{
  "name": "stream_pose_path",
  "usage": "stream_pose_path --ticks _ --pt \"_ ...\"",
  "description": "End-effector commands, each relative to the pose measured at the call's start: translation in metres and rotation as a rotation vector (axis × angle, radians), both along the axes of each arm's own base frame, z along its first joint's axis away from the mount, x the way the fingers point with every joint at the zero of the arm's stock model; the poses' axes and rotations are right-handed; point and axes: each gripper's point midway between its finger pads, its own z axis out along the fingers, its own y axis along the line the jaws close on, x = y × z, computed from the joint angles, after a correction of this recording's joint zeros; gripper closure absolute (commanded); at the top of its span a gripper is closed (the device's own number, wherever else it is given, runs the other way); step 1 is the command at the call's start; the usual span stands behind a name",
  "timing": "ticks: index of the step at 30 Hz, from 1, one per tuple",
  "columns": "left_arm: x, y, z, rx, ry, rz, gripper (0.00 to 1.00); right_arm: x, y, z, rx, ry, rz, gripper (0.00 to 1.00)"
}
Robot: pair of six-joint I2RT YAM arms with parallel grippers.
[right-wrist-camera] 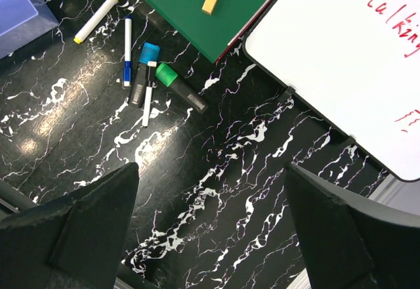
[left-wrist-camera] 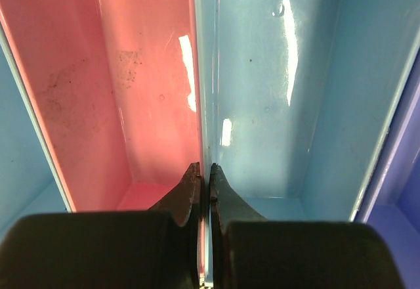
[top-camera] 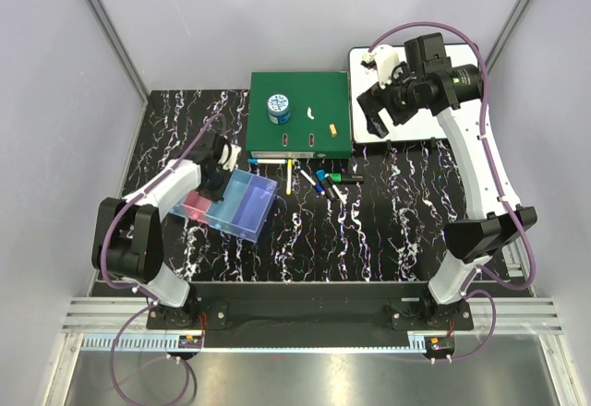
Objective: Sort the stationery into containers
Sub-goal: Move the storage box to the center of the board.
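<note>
Left wrist view, lower centre: left claw (left-wrist-camera: 204, 174) clamped on a divider of the containers (left-wrist-camera: 157, 72); right claw (top-camera: 383, 115) gapes wide, empty.

black table (right-wrist-camera: 216, 171), white veining; green binder (top-camera: 300, 101); bins (top-camera: 249, 198) pink, light blue, purple-blue; whiteboard (right-wrist-camera: 341, 52) white, red writing; marker (right-wrist-camera: 100, 13) white, yellow cap.

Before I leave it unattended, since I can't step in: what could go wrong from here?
The left gripper pinches only the thin wall between the pink and blue containers; they could slip or tip. The markers lie bunched together, so the open right gripper may nudge neighbours.
</note>
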Motion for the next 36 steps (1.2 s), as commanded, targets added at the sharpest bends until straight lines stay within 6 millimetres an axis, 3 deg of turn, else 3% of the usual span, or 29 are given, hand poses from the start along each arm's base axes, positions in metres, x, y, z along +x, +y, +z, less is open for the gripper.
stream_pose_path --ticks 1,6,12,19,24,30,31,33,36 --pt "-0.029 -0.014 -0.010 -0.009 0.112 -0.086 1.00 -0.011 0.007 0.010 0.032 -0.021 0.014 0.00" --pt "-0.028 -0.027 -0.013 -0.022 0.139 -0.103 1.00 -0.014 0.009 0.007 0.029 -0.010 0.021 0.00" --pt "-0.045 -0.037 -0.021 -0.072 0.204 -0.110 1.00 -0.018 0.009 0.004 0.026 0.000 0.026 0.00" --pt "-0.052 -0.043 -0.011 -0.111 0.191 -0.136 1.00 -0.023 0.015 -0.009 0.005 0.032 0.047 0.00" --pt "-0.055 -0.059 0.004 -0.193 0.176 -0.177 1.00 -0.012 0.018 -0.013 0.002 0.031 0.027 0.00" --pt "-0.071 -0.069 0.000 -0.196 0.233 -0.221 1.00 0.008 0.023 -0.016 0.016 0.019 -0.006 0.00" --pt "-0.071 -0.068 0.000 -0.190 0.234 -0.219 0.89 0.015 0.026 -0.020 0.018 0.017 -0.013 0.00" --pt "-0.071 -0.068 0.000 -0.192 0.232 -0.220 0.79 0.024 0.028 -0.026 0.026 0.021 -0.040 0.00" --pt "-0.068 -0.070 0.006 -0.201 0.212 -0.222 0.50 0.045 0.032 -0.042 0.010 0.040 -0.073 0.00"
